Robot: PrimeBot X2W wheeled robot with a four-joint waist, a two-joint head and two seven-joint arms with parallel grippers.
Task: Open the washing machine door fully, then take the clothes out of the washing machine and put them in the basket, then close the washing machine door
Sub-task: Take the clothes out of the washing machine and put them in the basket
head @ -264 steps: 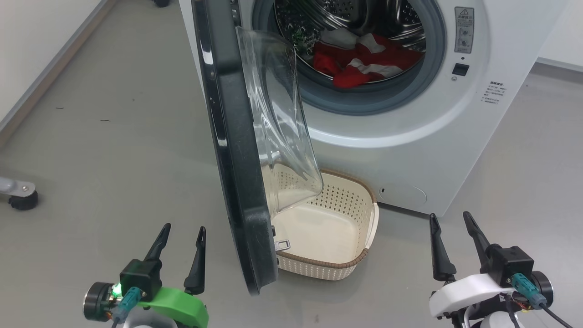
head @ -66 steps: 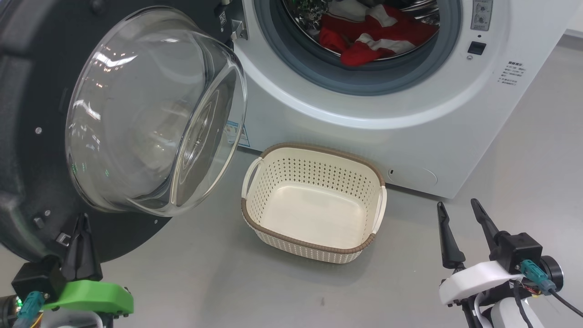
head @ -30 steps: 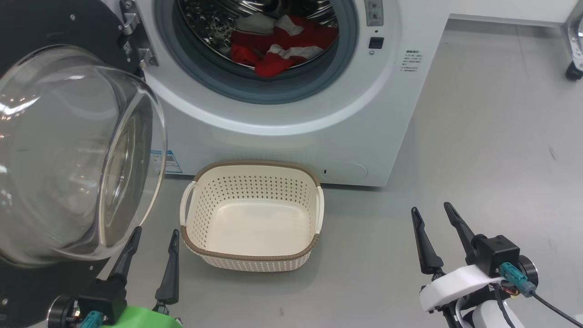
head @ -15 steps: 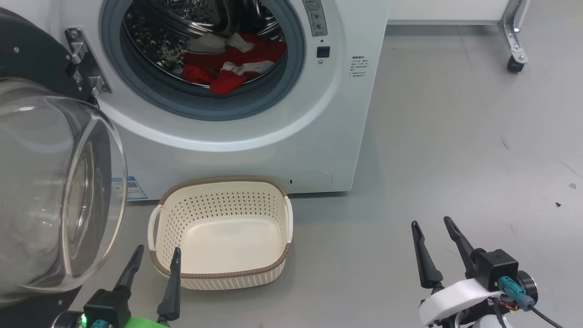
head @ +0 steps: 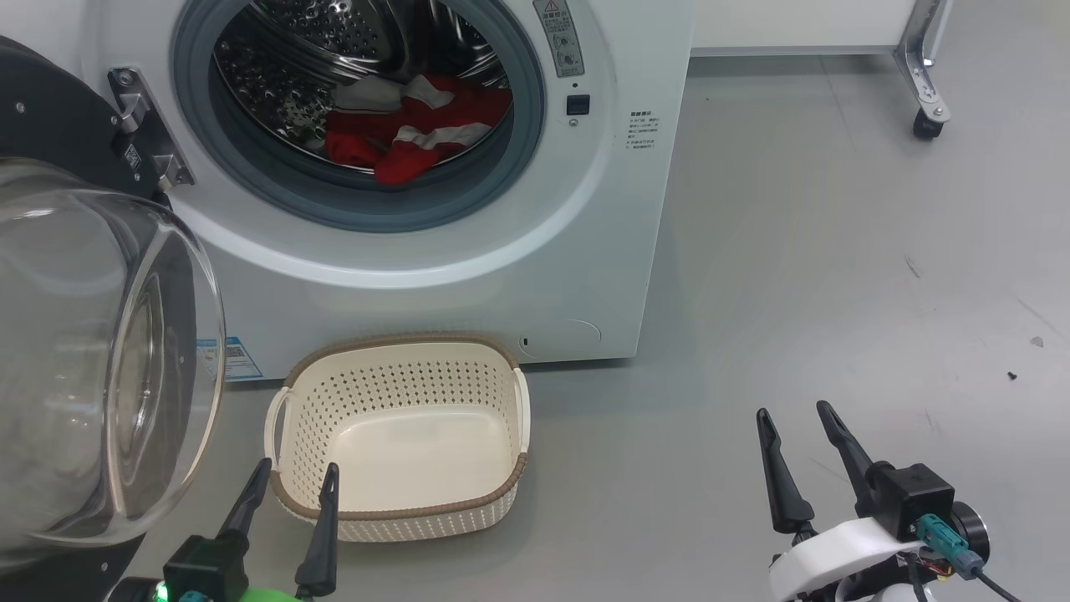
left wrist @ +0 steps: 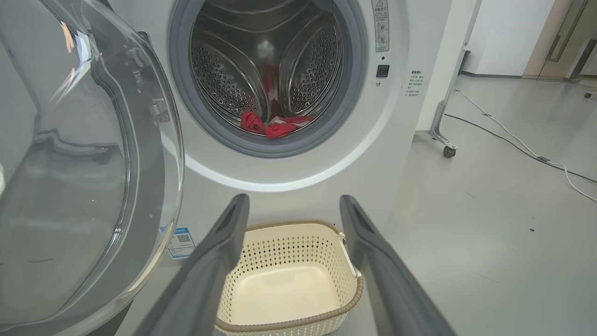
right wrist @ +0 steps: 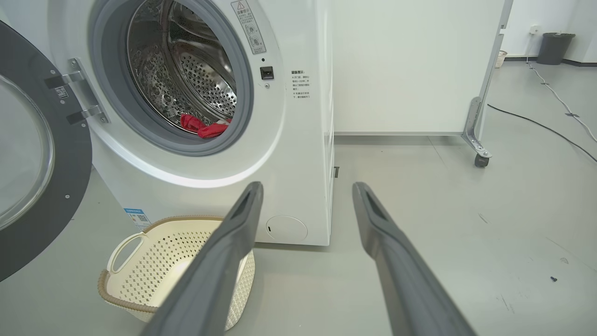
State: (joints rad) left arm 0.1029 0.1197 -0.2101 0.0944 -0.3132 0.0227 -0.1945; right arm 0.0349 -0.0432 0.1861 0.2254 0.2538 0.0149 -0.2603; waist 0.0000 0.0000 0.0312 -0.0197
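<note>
Since the washing machine door [head: 84, 359] stands wide open and the left gripper [head: 299, 466] and right gripper [head: 792, 410] are empty, jaws apart, unloading is due: reach into the washing machine [head: 585, 251] for the clothes [head: 410, 138] lying inside it.

This looks like a lab or test hall rather than a home laundry room. The washing machine [head: 585, 251] stands by itself on a wide, smooth grey floor [head: 836, 251] of an institutional kind, marked with a few scuffs and small specks. Just beside it is a plain white partition panel [right wrist: 410, 70] carried on a metal leg with a castor wheel [right wrist: 481, 161], the sort of movable screen used to divide a work area. Loose cables [left wrist: 543, 159] trail across the open floor. Farther back are bare white walls [left wrist: 499, 37], a dark bin [right wrist: 553, 48] near the wall, and a wood-toned door [left wrist: 559, 37] with a long bar handle.
</note>
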